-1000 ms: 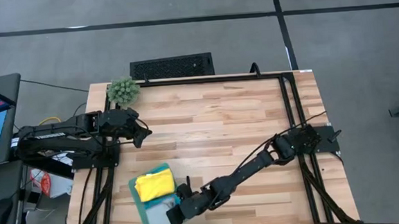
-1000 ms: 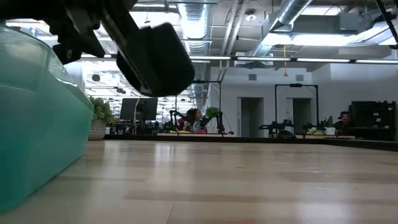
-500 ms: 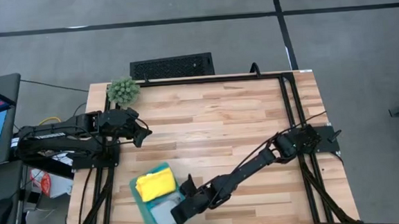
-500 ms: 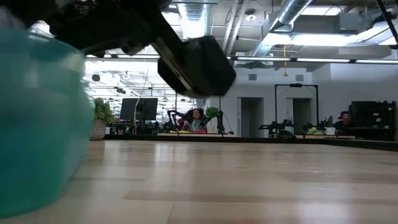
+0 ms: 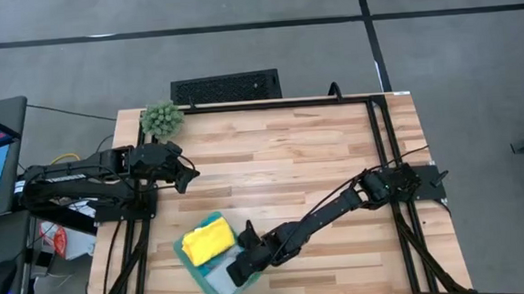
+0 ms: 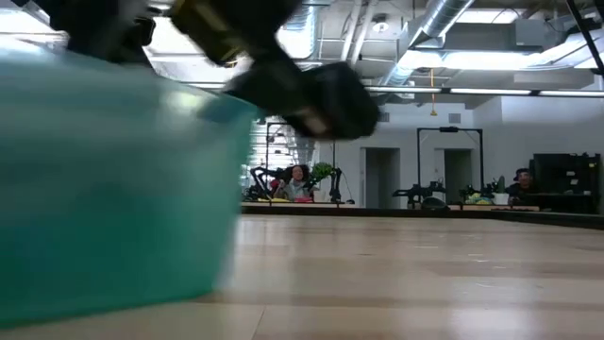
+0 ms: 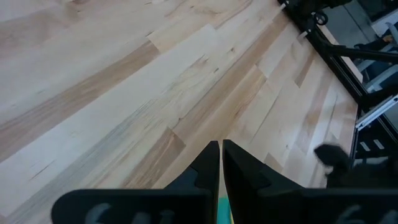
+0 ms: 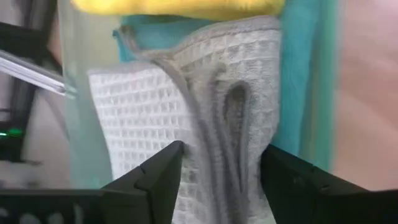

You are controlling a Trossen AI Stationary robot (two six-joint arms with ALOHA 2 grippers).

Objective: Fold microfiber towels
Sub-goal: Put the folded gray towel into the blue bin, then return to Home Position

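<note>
yellow towel [image 5: 207, 241]: seen folded into a thick pad, laid on top of the stack near the table's front left edge.
grey towel [image 8: 205, 118]: a waffle weave is shown, with a rumpled ridge running down the middle; it is laid beside the yellow one on the same stack.
teal towel [image 5: 218, 293]: spread flat beneath the others, its edges showing around them.
right gripper [image 5: 237, 269]: held low over the grey towel, fingers [image 8: 158, 180] spread wide on either side of the ridge, nothing gripped.
left gripper [image 5: 187, 178]: parked over the table's left side, well apart from the stack, fingers pressed together and empty.
table [image 5: 290, 154]: light wooden planks, with a fuzzy green plant ball [image 5: 162, 119] at the back left corner.
</note>
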